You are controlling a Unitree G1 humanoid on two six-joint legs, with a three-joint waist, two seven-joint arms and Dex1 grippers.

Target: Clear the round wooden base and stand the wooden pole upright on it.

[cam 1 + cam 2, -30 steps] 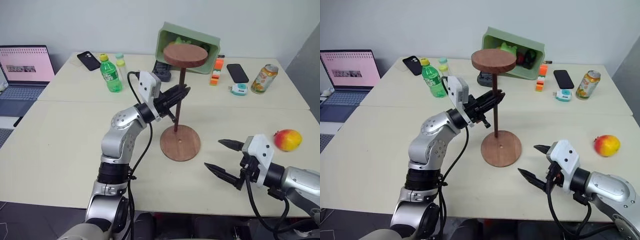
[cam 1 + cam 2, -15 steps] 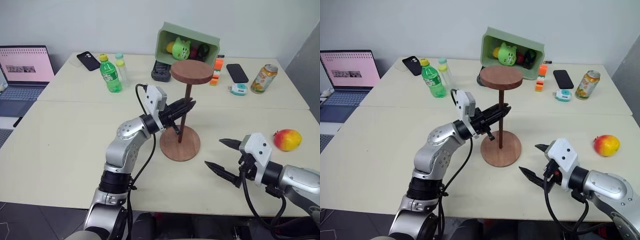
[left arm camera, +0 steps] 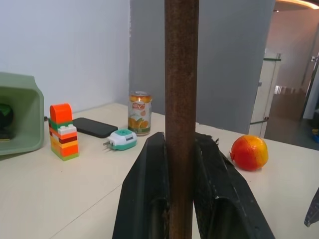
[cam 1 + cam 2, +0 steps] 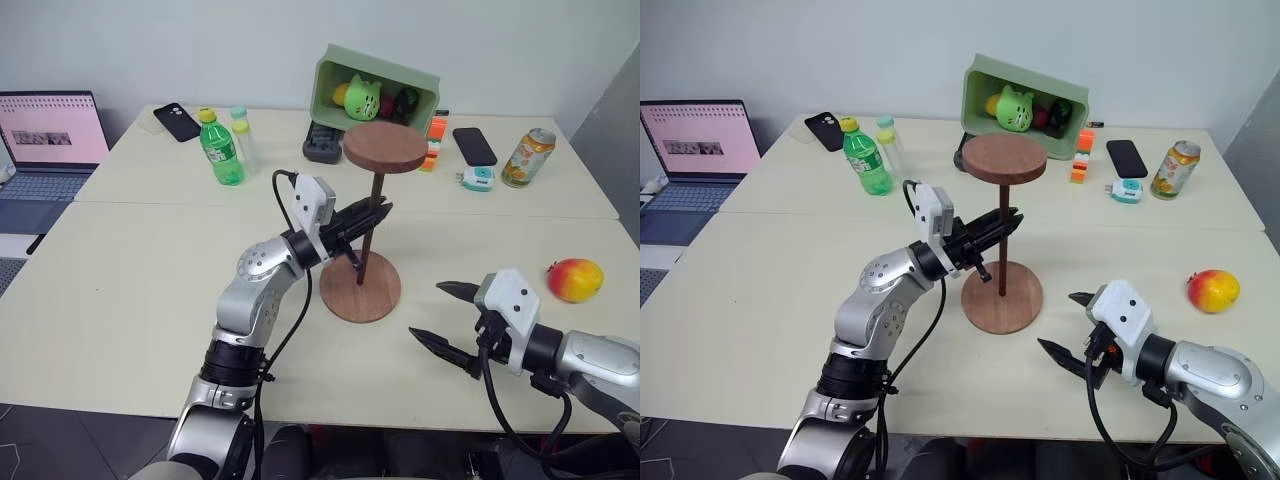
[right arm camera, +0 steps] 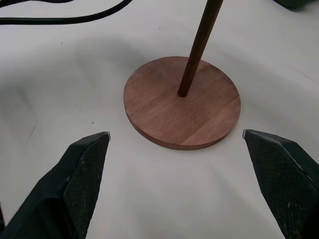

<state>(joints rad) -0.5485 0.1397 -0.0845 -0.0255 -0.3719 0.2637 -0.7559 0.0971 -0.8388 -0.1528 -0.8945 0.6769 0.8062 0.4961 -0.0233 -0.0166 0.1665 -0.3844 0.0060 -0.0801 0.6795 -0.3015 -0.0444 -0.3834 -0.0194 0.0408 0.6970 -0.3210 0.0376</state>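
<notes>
The round wooden base lies flat in the middle of the near table. On it the wooden pole stands nearly upright, lower end meeting the base near its centre, smaller disc on top. My left gripper is shut on the pole about halfway up; in the left wrist view the rod sits clamped between both black fingers. My right gripper hovers open just right of the base and near the front edge, holding nothing; its wrist view shows the base between the spread fingertips.
At the back, a green bin lies tipped on its side with toys inside. A green bottle, two phones, a block stack, a can and a laptop surround it. A red-yellow fruit lies right.
My left gripper carried the pole right and downward, bringing its lower end from the base's far side to near the centre. The right gripper stayed put.
</notes>
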